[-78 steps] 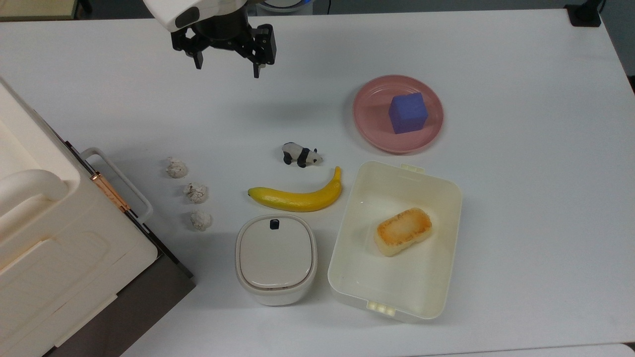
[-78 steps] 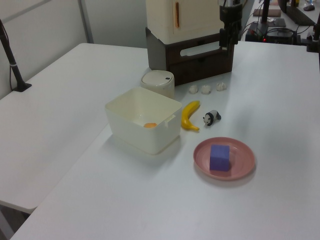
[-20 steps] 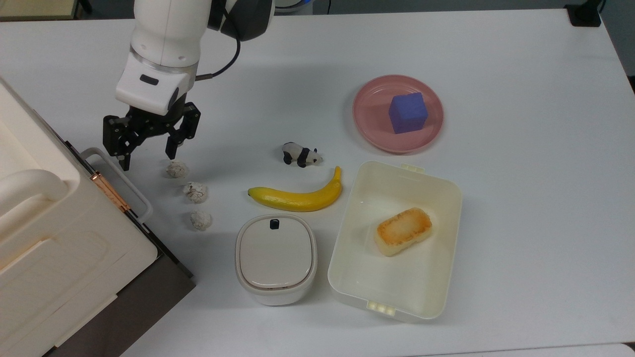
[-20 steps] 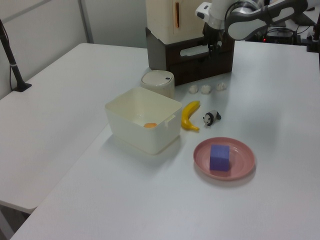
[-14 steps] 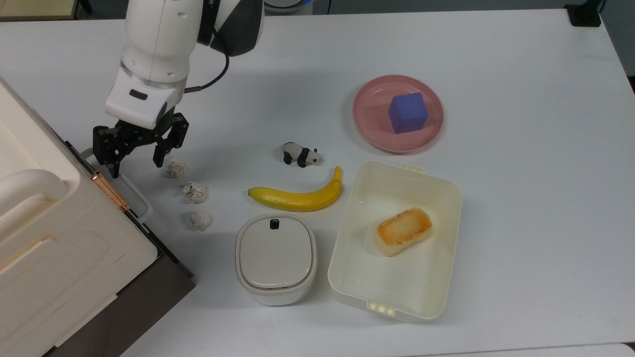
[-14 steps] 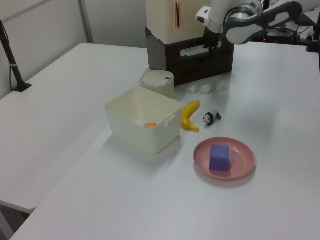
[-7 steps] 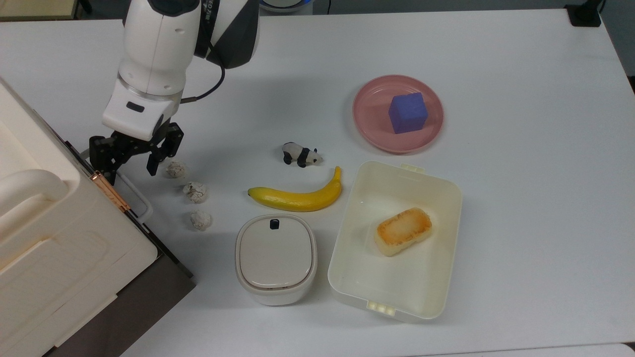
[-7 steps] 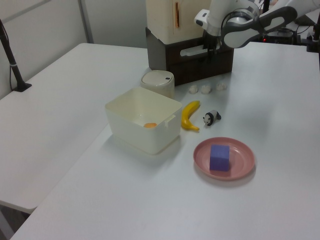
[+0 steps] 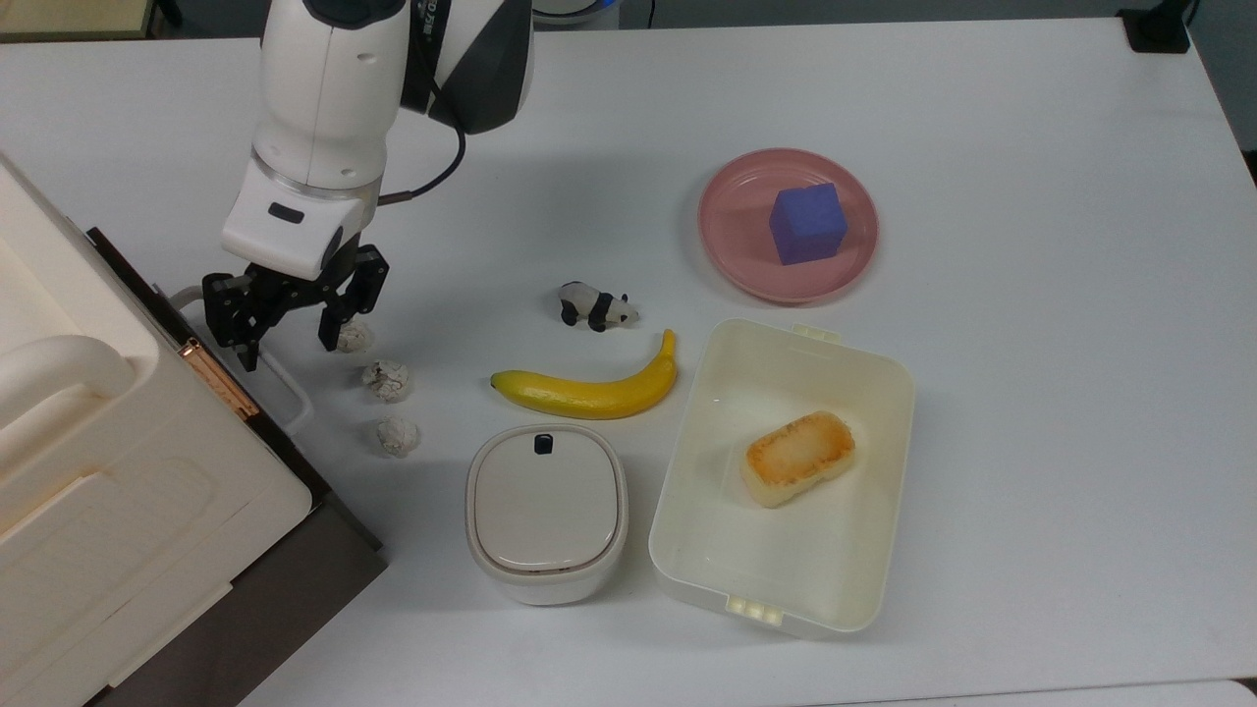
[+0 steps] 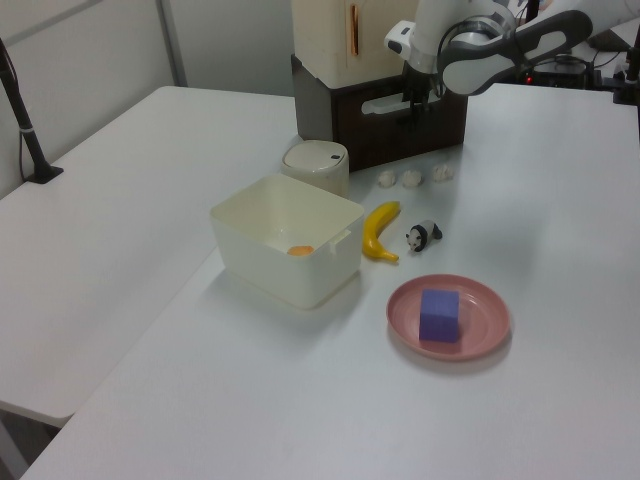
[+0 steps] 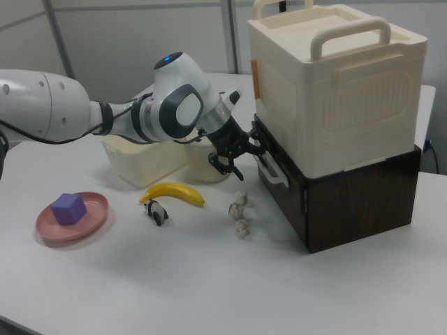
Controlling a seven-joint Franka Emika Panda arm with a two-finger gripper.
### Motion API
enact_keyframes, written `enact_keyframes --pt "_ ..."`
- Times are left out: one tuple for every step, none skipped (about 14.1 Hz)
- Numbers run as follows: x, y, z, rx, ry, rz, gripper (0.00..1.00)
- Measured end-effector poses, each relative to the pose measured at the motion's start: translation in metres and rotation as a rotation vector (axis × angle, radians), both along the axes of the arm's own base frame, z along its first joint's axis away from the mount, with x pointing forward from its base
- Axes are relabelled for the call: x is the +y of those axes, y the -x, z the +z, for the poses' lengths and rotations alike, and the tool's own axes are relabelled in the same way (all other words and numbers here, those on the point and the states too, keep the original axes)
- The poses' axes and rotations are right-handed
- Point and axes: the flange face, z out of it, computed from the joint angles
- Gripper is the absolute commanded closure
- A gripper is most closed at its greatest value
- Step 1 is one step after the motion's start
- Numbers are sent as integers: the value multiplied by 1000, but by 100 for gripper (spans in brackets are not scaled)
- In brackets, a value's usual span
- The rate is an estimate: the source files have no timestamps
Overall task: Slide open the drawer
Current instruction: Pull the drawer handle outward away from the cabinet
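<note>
One claw (image 9: 292, 344), fingers spread, straddling the white loop handle (image 9: 280, 373) of the drawer (image 11: 279, 185); one finger (image 9: 248, 349) sits inside the loop, the other (image 9: 329, 332) outside it, not clamped on the bar. Drawer is the dark brown front in the wooden base under the cream cabinet (image 11: 335, 84), and looks barely pulled out. Three crumpled white lumps (image 9: 387, 380) lie on the bench (image 9: 1031, 393) just beside the handle, nearest one next to the outer finger. Banana (image 9: 589, 388) and toy panda (image 9: 596, 305) lie farther from the drawer.
</note>
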Motion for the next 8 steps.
enact_keyframes --pt "2 2 2 18 -11 2 29" --pt "5 3 3 39 -19 7 29" --pt "8 5 4 61 -26 11 29" --pt "12 7 6 82 -33 12 29" --pt "18 10 7 110 -40 11 29" --pt "21 12 7 122 -44 10 29" --pt "24 13 8 135 -49 10 29" --pt "28 17 9 153 -58 13 29"
